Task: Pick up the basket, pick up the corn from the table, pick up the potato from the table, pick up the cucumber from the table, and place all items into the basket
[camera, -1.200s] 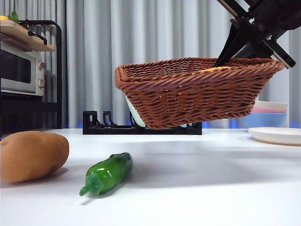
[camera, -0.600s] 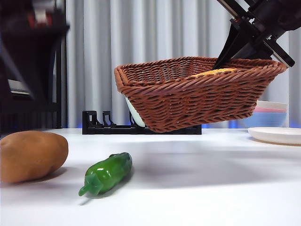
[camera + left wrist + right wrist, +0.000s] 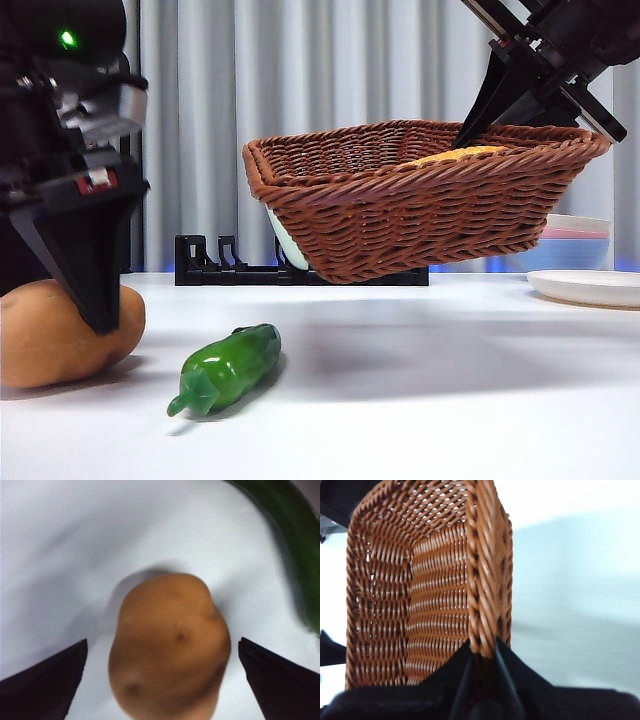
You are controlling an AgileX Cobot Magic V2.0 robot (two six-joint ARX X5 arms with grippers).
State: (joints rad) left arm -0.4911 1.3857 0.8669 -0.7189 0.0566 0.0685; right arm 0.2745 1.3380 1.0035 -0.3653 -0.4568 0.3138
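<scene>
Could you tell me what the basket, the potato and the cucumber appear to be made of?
The basket looks like woven brown wicker: braided rim and interlaced strands show. The potato appears to be matte tan plastic or rubber, smooth with faint dimples; which one is unclear. The cucumber seems glossy green plastic, judging by its bright highlights.

A white table [image 3: 450, 400] spreads across the front view. At its far edge stands a black dish rack [image 3: 215, 268] holding a pale plate [image 3: 290, 250]. A white plate [image 3: 590, 287] lies at the right edge, with stacked bowls [image 3: 580, 235] behind it. Grey curtains [image 3: 330, 70] hang beyond.
</scene>
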